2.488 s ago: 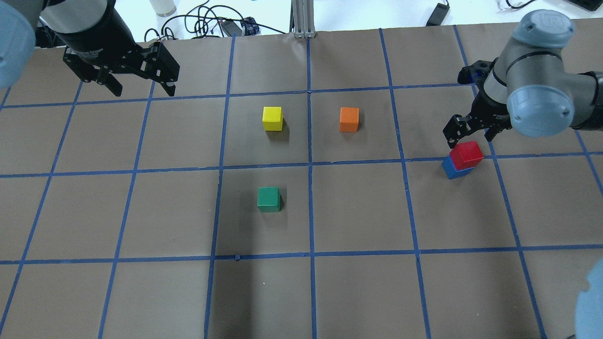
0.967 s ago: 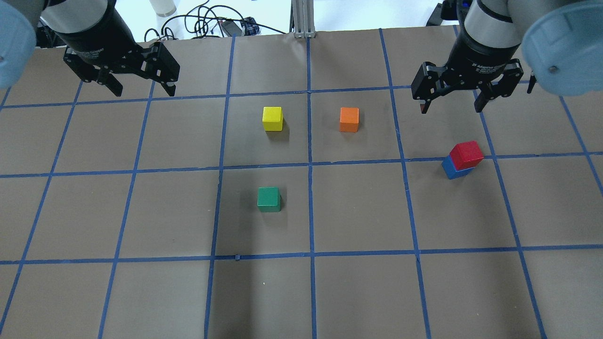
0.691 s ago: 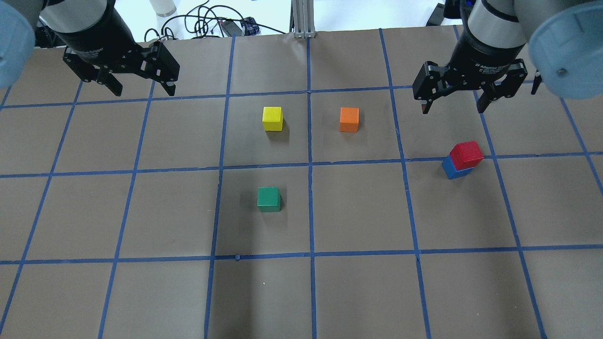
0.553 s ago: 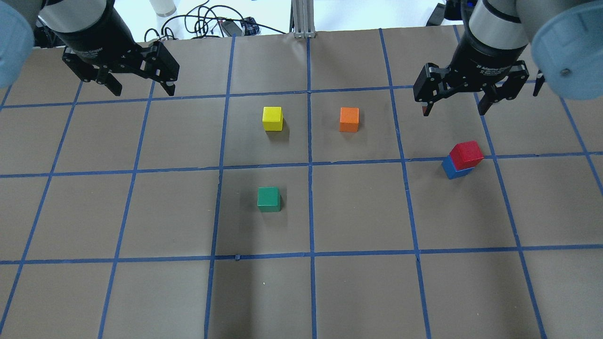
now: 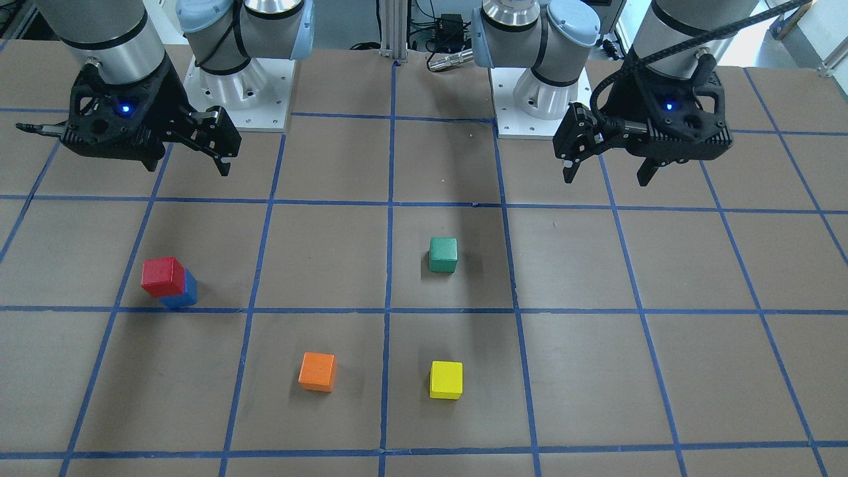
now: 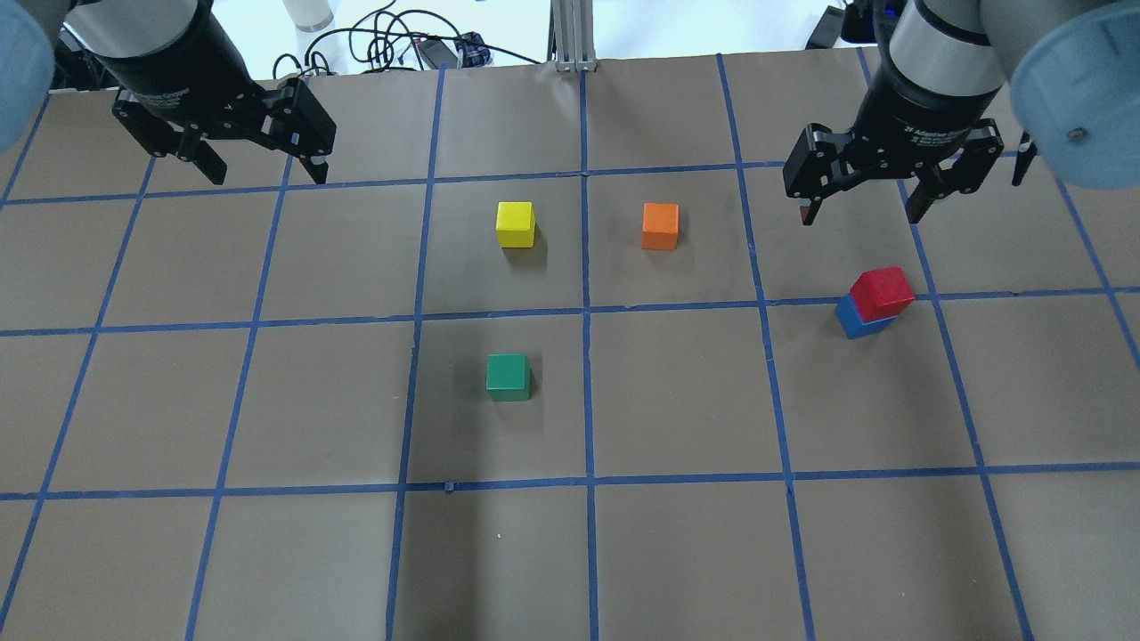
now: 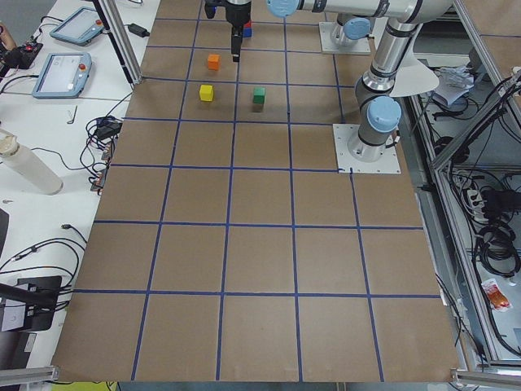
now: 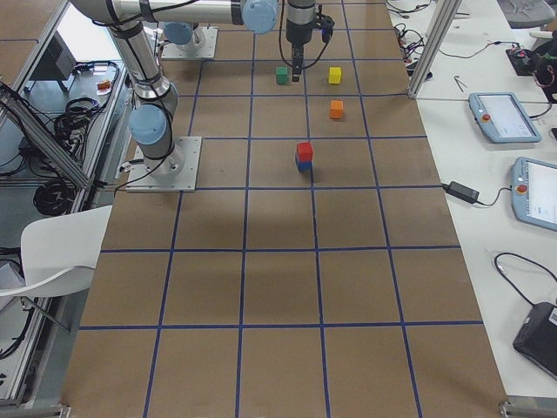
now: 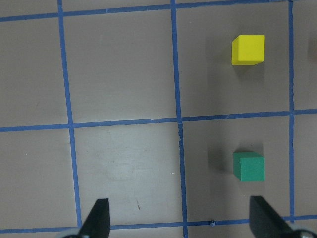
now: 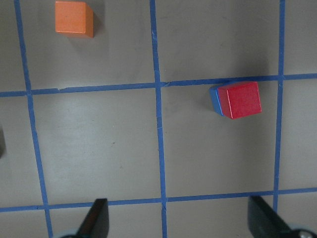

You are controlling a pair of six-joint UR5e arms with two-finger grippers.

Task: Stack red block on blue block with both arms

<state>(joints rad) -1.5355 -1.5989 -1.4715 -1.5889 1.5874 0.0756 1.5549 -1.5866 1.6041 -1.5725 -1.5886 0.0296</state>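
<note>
**Stack looks done, both claws empty**

The red block (image 6: 882, 292) sits on the blue block (image 6: 857, 322) on the robot's right side of the table (image 6: 677, 401), so the stacking looks complete; only parking the arms seems left. The right gripper (image 6: 861, 215) hangs released, well apart from the stack; the left gripper (image 6: 267, 174) hovers spread and empty at the far left. The red hides most of the blue block; a sliver showing at one side hints at a slight offset
</note>
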